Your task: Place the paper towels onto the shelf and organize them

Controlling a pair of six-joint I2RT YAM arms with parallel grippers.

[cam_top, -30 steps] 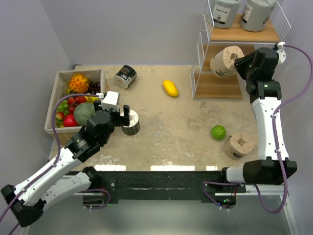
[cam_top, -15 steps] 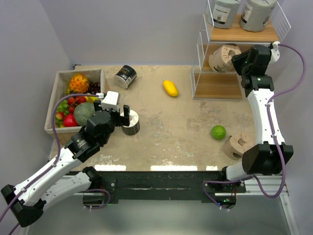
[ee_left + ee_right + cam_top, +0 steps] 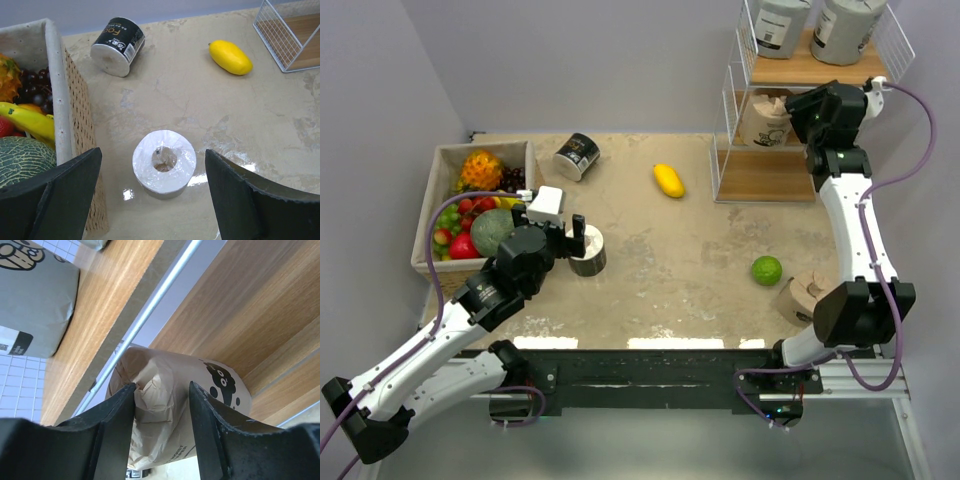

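Note:
The shelf (image 3: 770, 178) stands at the back right, with two grey paper towels (image 3: 782, 22) (image 3: 847, 28) on its top tier. A tan roll (image 3: 765, 118) rests on the middle tier, also seen as the tan roll (image 3: 210, 390) in the right wrist view. My right gripper (image 3: 798, 112) (image 3: 162, 387) is open, its fingers parted around the roll's gathered end. My left gripper (image 3: 570, 238) (image 3: 152, 151) hangs open above an upright dark roll (image 3: 164, 161) with a white top. A black roll (image 3: 577, 156) lies on its side at the back. Another tan roll (image 3: 807, 297) stands by the right arm.
A box of fruit (image 3: 438, 158) sits at the left, close beside the left gripper. A yellow mango (image 3: 668, 180) lies in the middle at the back, and a green lime (image 3: 767, 270) lies near the tan roll on the table. The shelf's bottom board is bare.
My right gripper pushed the tan roll further back on the middle tier, then its jaws parted. The left arm has not moved.

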